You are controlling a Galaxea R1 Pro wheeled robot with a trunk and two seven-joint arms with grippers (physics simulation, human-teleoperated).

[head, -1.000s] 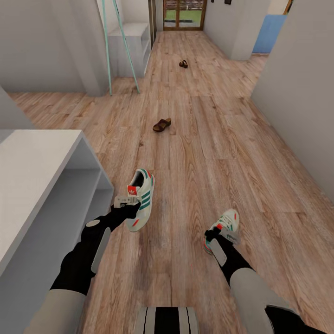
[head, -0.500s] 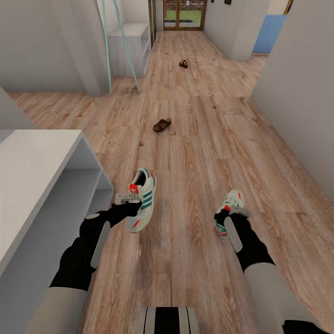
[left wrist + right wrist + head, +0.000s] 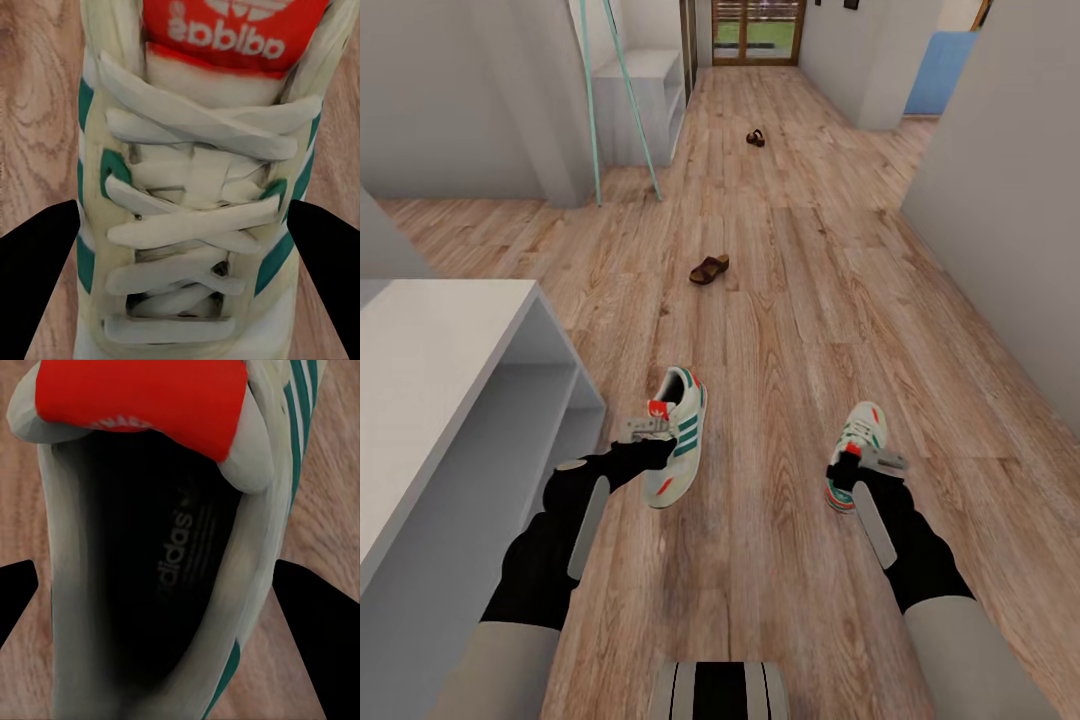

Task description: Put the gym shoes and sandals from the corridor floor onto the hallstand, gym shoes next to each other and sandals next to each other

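Two white lace-up gym shoes with green stripes are hanging above the light wood-plank floor point(image 3: 800, 300): the left gripper point(image 3: 643, 430) is clamping one point(image 3: 678, 435) beside the grey-white hallstand point(image 3: 450, 400), and the right gripper point(image 3: 870, 462) is gripping the other point(image 3: 857, 440). Two small dark brown sandals are lying on the floor at twelve o'clock, one nearer point(image 3: 709, 269), one far down the corridor point(image 3: 756, 138).

Both gym shoes point(image 3: 678, 436) point(image 3: 857, 455) are showing cream-white uppers, green side stripes, red-orange tongue patches. Sandals point(image 3: 709, 269) point(image 3: 756, 138) are looking dark brown; corridor floor point(image 3: 790, 300) is showing light brown wood grain. Hallstand point(image 3: 450, 400) is reading grey-white.
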